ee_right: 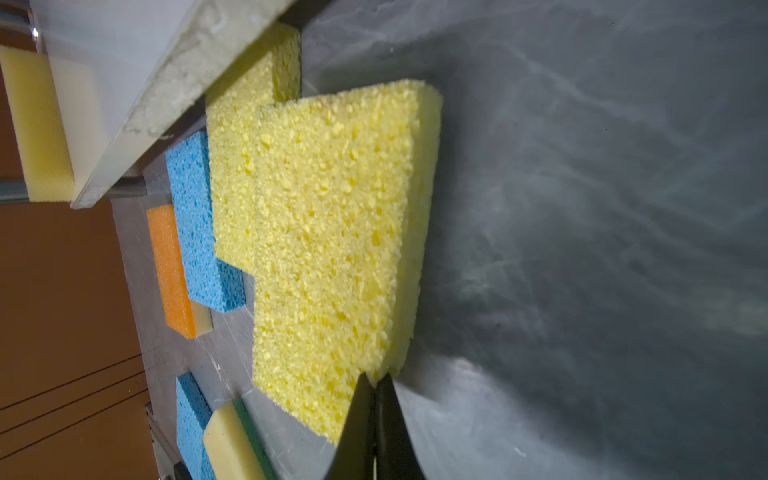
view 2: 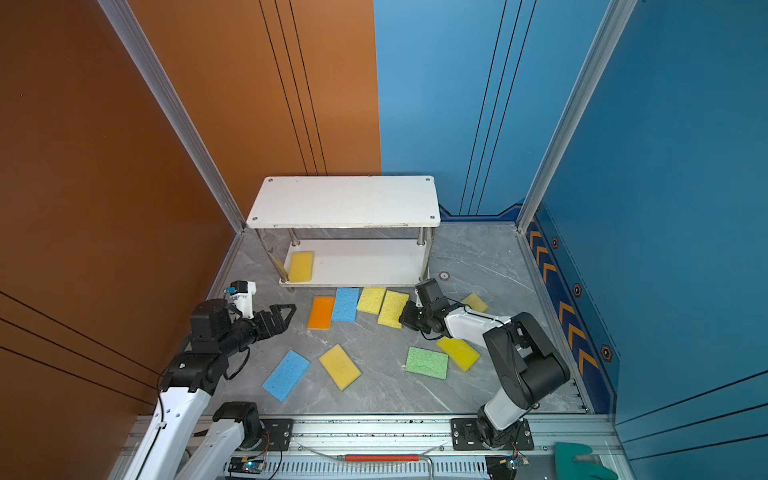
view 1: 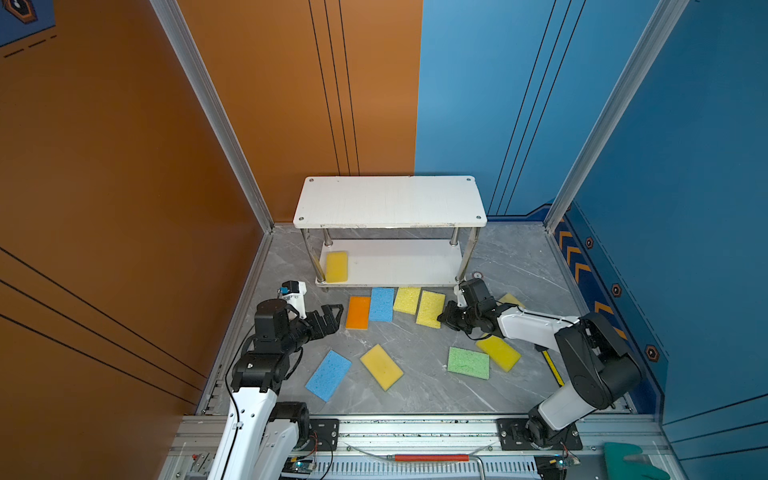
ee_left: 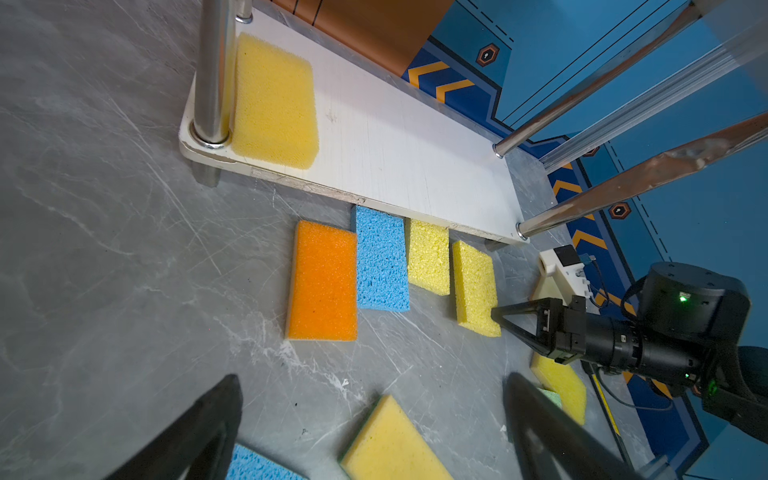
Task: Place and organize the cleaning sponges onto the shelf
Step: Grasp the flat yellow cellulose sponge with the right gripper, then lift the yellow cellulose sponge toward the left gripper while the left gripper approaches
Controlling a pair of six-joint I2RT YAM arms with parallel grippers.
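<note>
Pale yellow sponge has its corner pinched in the right jaws, shut tight on it down on the tabletop. Just past it, a second yellow sponge, blue sponge and orange sponge line the front of the shelf. Left jaws hang wide open and empty beside the orange one, with a darker yellow sponge on the shelf's lower board beyond them.

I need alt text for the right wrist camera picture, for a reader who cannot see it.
The right gripper, jaws shut, pinches the edge of a pale yellow porous rectangular sponge on the grey marbled table. Beside it lie another yellow sponge, a blue sponge and an orange sponge, by the white shelf board.
</note>
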